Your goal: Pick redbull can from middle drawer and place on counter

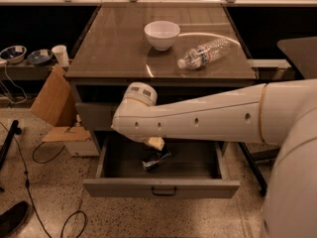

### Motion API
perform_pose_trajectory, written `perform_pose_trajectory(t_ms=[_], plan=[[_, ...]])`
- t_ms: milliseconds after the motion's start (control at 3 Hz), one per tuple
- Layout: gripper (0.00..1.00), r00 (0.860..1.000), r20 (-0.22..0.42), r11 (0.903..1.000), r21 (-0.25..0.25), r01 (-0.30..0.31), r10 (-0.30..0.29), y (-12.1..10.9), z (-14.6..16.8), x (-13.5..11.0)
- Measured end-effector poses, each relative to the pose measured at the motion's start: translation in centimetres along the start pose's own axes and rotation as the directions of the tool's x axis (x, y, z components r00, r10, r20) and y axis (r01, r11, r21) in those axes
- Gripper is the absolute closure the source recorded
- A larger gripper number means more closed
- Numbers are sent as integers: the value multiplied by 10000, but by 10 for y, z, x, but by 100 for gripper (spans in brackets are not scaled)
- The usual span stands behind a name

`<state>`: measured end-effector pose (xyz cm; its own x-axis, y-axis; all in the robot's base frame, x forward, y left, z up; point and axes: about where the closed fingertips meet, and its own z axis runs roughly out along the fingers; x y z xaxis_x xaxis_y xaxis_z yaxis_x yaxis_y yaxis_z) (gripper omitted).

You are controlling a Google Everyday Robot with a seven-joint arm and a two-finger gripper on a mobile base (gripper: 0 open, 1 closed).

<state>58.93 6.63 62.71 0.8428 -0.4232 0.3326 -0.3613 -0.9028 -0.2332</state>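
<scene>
The redbull can (156, 160) lies on its side in the dark tray of the open middle drawer (161, 187), near the middle. My gripper (155, 144) hangs below the white wrist of my arm (198, 120), inside the drawer opening, just above and slightly left of the can. My wrist hides most of the gripper. The counter (114, 53) is the glossy brown top of the cabinet above the drawer.
A white bowl (162, 33) and a clear plastic water bottle (205, 53) on its side sit on the counter. Cardboard (52, 98), a cup (61, 54) and cables (29, 182) are at the left. A dark table (299, 51) stands at the right.
</scene>
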Motion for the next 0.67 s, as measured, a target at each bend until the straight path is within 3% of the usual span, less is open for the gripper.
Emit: perform_pose_trajectory(t_ms=[333, 667], plan=[[0, 9991, -147, 9991, 119, 407, -406, 9, 54, -8], [0, 9991, -169, 9991, 143, 389, -387, 11, 56, -8]])
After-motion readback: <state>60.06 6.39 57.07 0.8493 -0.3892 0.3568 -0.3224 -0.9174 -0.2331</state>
